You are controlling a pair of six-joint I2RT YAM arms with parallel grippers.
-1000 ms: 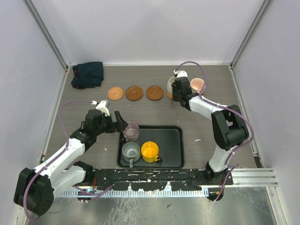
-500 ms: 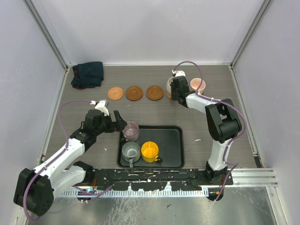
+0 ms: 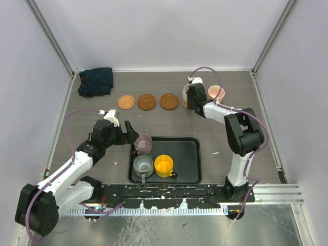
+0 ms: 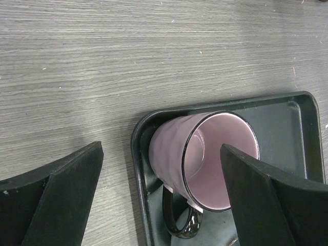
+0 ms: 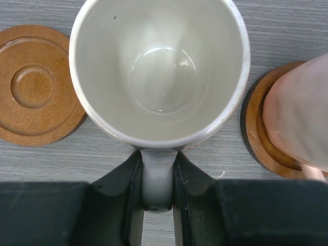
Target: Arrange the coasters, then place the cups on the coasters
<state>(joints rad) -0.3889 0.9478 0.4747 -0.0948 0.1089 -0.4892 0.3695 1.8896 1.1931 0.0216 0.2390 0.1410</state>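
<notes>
1. White cup stands between a bare coaster and the pink cup, at the table's far right.
2. Right gripper is clamped on the white cup's handle.
3. Purple cup sits in the tray corner.
4. Left gripper is spread wide, both fingers near the purple cup.

No readable text, label or number shows anywhere, as far as these small views allow.

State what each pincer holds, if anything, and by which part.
Right pincer: cream cup, by its handle. Left pincer: open, holding nothing.
</notes>
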